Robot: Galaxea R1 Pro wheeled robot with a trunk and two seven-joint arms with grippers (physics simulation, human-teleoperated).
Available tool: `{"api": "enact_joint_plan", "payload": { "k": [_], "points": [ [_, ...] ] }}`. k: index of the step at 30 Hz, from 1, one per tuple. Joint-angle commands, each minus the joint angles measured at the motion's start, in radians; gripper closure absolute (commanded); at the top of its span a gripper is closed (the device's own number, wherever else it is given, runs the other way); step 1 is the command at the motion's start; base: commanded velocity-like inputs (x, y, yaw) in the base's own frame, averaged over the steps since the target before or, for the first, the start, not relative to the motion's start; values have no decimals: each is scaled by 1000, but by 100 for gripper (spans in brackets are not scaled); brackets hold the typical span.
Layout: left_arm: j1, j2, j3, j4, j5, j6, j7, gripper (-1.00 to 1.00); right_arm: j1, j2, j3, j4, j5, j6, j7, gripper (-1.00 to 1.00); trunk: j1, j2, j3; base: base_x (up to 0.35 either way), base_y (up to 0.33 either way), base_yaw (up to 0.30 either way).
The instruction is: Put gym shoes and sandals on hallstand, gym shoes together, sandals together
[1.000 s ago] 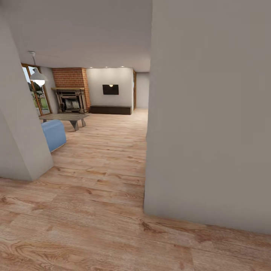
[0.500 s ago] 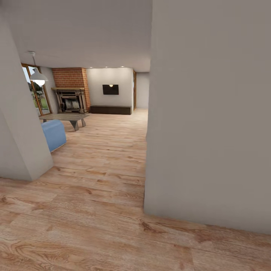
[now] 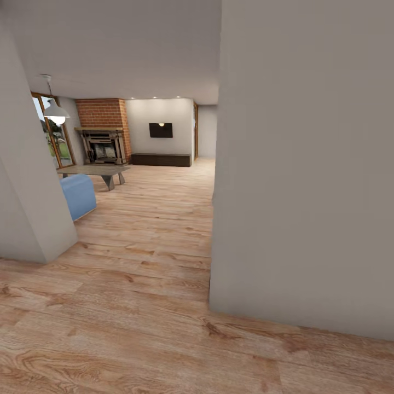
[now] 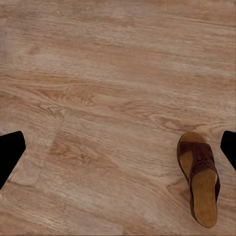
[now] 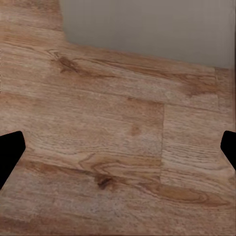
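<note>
Wood-plank corridor floor (image 3: 137, 328) is seen between grey walls (image 3: 306, 164). One brown sandal (image 4: 199, 177) lies flat on it beneath the spread left gripper (image 4: 118, 150); the right gripper (image 5: 118, 150) is likewise spread, holding nothing.

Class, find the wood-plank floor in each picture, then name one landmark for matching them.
Head view: the floor covers the lower part, meeting the grey wall at right.
Left wrist view: the floor spans the picture, one sandal lying on it.
Right wrist view: the floor runs up to the grey wall.
Shared landmark: the grey wall's foot on the planks, head and right wrist views.
</note>
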Motion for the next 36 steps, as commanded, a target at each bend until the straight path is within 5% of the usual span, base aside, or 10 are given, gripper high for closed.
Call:
{"api": "enact_joint_plan", "payload": {
  "k": [1,5,15,20,27,36],
  "points": [
    [-6,2,1,-8,-2,-2,22,-100,0,-1,-1,-16,0,-3,-1,-100,0,-1,-1,0,0,0],
    [-34,11,-3,-30,-10,4,97,-100,-1,-2,-1,-96,1,-1,-1,-100,0,-1,-1,0,0,0],
    [-115,14,-5,-38,-44,29,144,-100,-33,-3,-1,-258,3,13,1,-100,0,-1,-1,0,0,0],
    [-146,5,-5,-37,-48,64,103,-100,-70,-3,-1,-278,3,57,1,-100,0,-1,-1,0,0,0],
    [-211,-17,-5,-34,-45,162,-50,-100,-149,-3,-1,-290,1,211,9,-100,0,-1,-1,0,0,0],
    [-247,-26,-4,-38,-44,278,-154,-100,-178,-3,-1,-293,0,314,11,-100,0,-1,-1,0,0,0]
  ]
}}
